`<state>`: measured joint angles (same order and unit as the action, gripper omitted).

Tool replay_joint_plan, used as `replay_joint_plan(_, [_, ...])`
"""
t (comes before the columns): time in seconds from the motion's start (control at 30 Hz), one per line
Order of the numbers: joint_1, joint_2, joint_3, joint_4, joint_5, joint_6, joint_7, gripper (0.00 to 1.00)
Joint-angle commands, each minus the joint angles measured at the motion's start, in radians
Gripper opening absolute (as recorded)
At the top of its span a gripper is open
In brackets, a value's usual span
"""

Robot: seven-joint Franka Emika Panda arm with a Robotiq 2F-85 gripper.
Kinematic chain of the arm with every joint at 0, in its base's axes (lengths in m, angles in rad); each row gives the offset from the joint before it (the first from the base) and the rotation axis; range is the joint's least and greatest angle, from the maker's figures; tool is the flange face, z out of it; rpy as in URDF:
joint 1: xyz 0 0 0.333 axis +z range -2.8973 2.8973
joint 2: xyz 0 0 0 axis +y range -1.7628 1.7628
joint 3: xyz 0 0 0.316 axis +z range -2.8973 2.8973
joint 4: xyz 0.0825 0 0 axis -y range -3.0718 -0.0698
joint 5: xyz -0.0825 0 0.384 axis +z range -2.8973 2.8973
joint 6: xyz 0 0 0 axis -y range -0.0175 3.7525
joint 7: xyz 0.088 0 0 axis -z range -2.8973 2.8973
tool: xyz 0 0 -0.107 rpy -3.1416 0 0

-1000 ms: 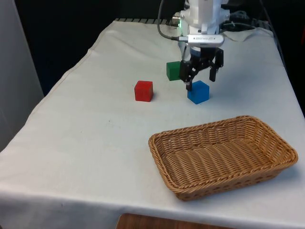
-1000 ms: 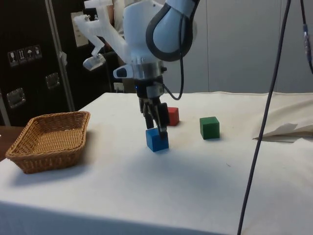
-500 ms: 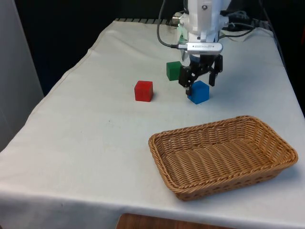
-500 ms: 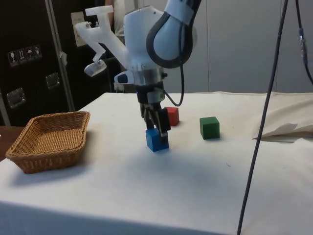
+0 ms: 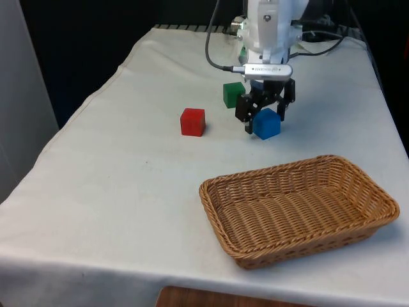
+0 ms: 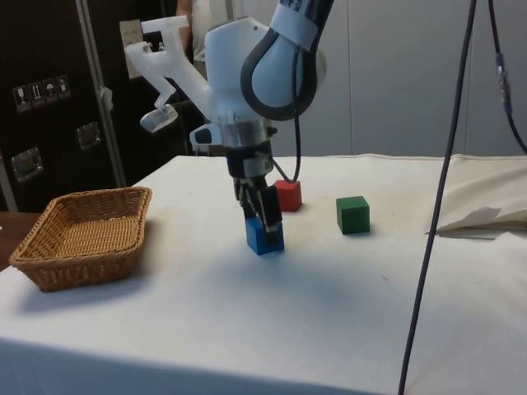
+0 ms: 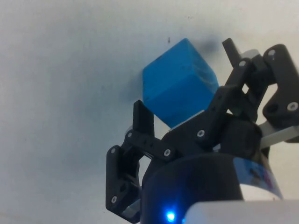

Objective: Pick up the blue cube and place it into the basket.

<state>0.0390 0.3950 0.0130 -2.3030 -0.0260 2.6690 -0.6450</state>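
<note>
— What do we see, from the front view's left across?
— Red cube [image 5: 192,121]; green cube [image 5: 233,94]; our gripper [image 5: 262,121], fingers apart astride the blue cube [image 5: 266,123] on the cloth; basket [image 5: 298,208] nearer, well apart.

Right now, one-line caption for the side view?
Open gripper straddles the blue cube on the white cloth, basket waiting nearby.
</note>
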Motion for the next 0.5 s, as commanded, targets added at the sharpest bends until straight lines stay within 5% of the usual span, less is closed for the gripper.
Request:
replay_joint_plan(0.0, [0.0,0.007,-0.002,0.002,0.0,0.011,0.005,1.0])
replay_joint_plan(0.47, [-0.006,0.009,-0.006,0.002,0.004,0.004,0.013,1.0])
